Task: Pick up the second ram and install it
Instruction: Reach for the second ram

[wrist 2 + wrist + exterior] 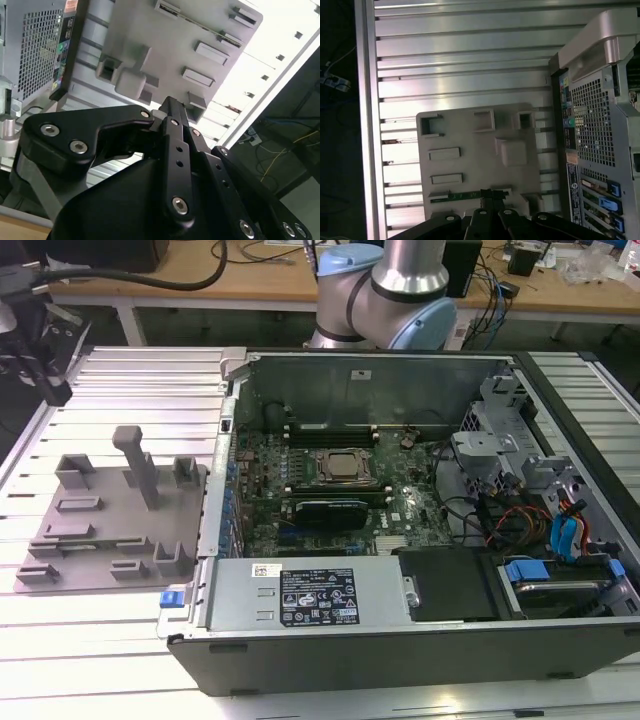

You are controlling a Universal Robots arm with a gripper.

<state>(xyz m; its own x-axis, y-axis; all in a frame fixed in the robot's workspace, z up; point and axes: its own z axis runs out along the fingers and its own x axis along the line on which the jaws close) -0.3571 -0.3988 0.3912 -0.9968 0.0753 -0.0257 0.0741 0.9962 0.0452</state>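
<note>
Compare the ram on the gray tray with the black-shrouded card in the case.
The second ram is a thin green strip; the black-shrouded card is a thicker dark bar. The second ram sits in the gray tray; the black-shrouded card sits on the motherboard. Both are long and narrow.

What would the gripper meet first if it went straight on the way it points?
Probably the second ram, the green stick in the grey tray, ahead of the gripper in the first wrist view; how far off is unclear.

Silver-and-blue arm [412, 270], black bolted pincer [170, 104]
</note>
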